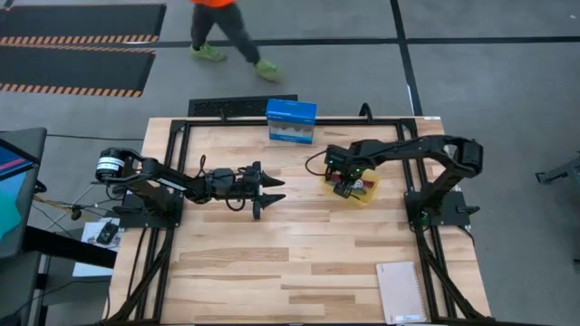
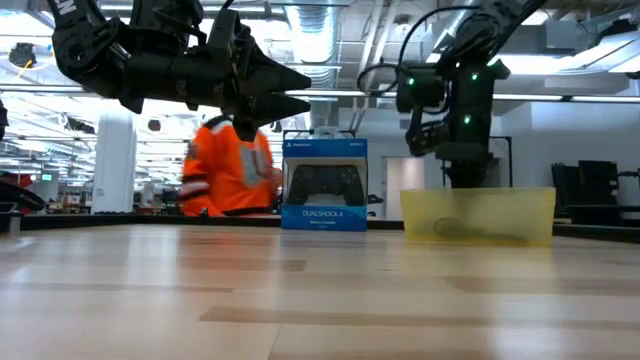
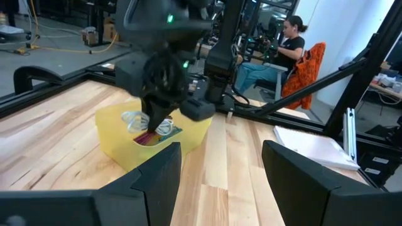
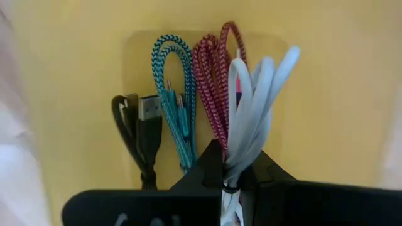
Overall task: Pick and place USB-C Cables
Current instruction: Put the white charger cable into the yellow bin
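In the overhead view the left pincer point(image 1: 269, 193) sits left of centre, raised off the wooden tabletop point(image 1: 299, 263) with its two fingers spread wide and nothing between them. In the upper middle of that view a blue box point(image 1: 291, 121) stands near the far edge. Right of centre lies the yellow tray point(image 1: 364, 192), and the right pincer point(image 1: 343, 180) reaches down into it. At the lower right a notebook point(image 1: 400, 292) rests on the tabletop. At the top of that view, a person in orange point(image 1: 216, 18) walks on the floor.

The right wrist view shows all four cables inside the tray. From left to right: the black cable point(image 4: 134, 135), the teal cable and the dark red cable, lying side by side and close together, with the white cable held above them, overlapping the dark red one. The right pincer's fingers are closed on the lower end of the white cable, near the bottom centre of that picture.
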`<state>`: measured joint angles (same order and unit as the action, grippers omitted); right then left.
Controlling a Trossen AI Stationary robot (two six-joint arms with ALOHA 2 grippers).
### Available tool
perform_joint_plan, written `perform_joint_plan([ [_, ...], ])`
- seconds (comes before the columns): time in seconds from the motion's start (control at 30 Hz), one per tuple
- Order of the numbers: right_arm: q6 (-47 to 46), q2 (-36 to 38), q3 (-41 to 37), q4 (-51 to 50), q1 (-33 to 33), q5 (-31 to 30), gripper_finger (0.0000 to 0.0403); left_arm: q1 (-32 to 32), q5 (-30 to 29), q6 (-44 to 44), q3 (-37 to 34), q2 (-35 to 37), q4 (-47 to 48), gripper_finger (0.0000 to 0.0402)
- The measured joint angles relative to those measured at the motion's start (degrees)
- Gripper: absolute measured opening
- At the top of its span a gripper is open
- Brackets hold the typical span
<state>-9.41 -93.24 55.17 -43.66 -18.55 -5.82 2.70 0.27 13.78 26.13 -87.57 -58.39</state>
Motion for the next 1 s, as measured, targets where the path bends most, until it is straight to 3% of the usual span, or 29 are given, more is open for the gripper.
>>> perform_joint_plan([
  [0.27,0.5,-5.1,0.3,0.0,0.0,-0.3,0.0022,0.0,0.0,0.0,0.0,0.0,0.4,0.021],
  [0.43,0.5,-5.1,0.2,0.7,0.1,-0.5,0.0043,0.0,0.0,-0.7,0.0,0.0,0.8,0.021],
  [1.0,0.4,-3.6,0.0,0.5,0.2,0.8,0.0192,0.0,0.0,-0.6,0.0,0.0,0.8,0.021],
])
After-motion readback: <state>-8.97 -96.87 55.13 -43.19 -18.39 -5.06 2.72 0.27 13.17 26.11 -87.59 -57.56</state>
